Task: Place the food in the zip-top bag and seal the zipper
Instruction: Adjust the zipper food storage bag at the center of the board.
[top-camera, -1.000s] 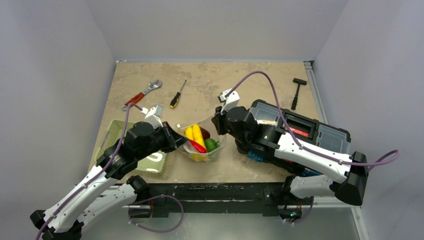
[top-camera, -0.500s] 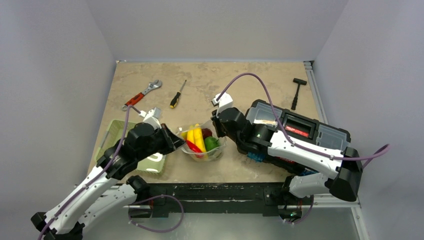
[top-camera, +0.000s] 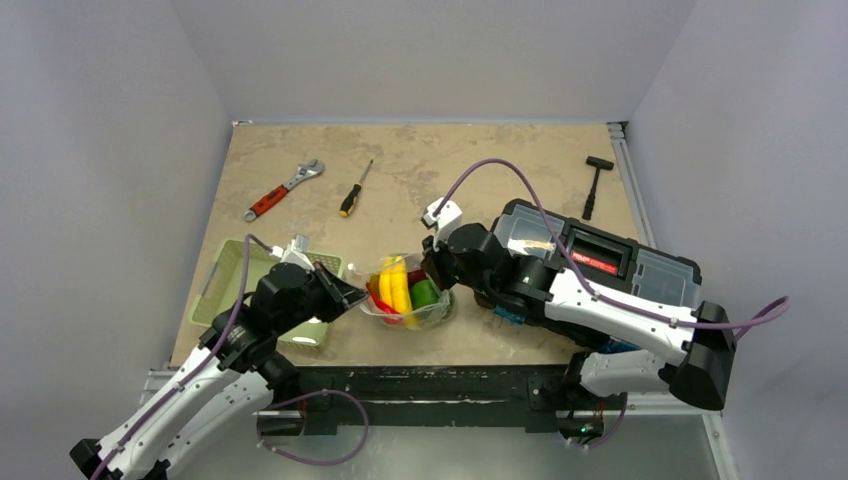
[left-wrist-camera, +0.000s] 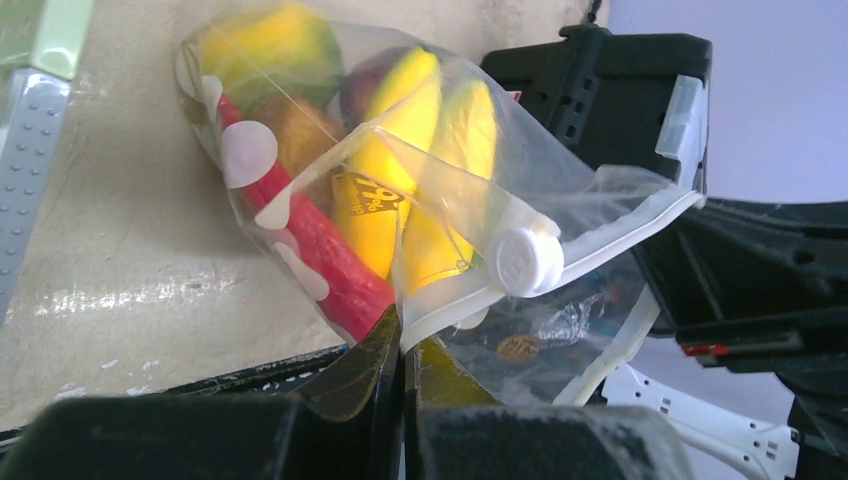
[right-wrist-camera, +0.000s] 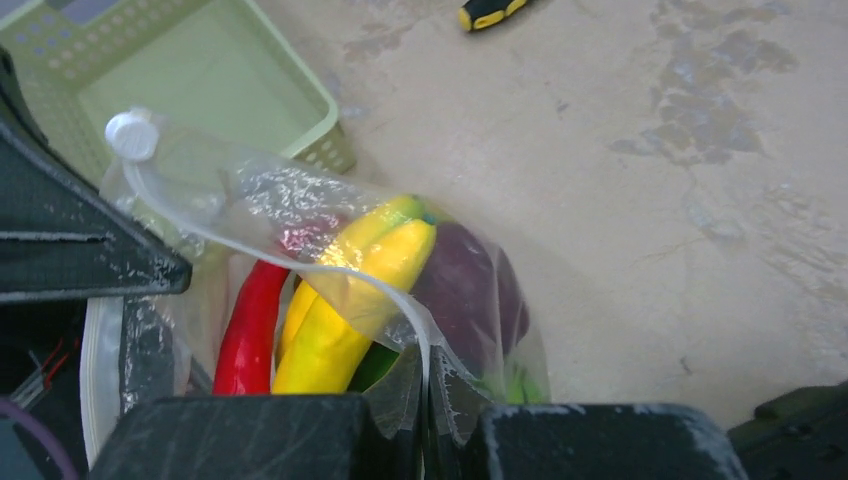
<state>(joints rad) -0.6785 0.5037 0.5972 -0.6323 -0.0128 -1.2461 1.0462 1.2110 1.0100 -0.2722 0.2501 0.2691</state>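
A: Any way in at the near edge of the surface (top-camera: 480, 165)?
B: Tight. Blocked in the middle by the zip-top bag (top-camera: 408, 300), pinched from both sides by left fingers (left-wrist-camera: 350, 390) and right fingers (right-wrist-camera: 390, 410). Walled on the left by the green basket (top-camera: 228, 270), on the right by the black toolbox (top-camera: 610, 262).
A: And farther back?
B: Open across the far half, save for a wrench (top-camera: 283, 190) and screwdriver (top-camera: 354, 190) left of centre and a hammer (top-camera: 596, 182) by the far right corner.
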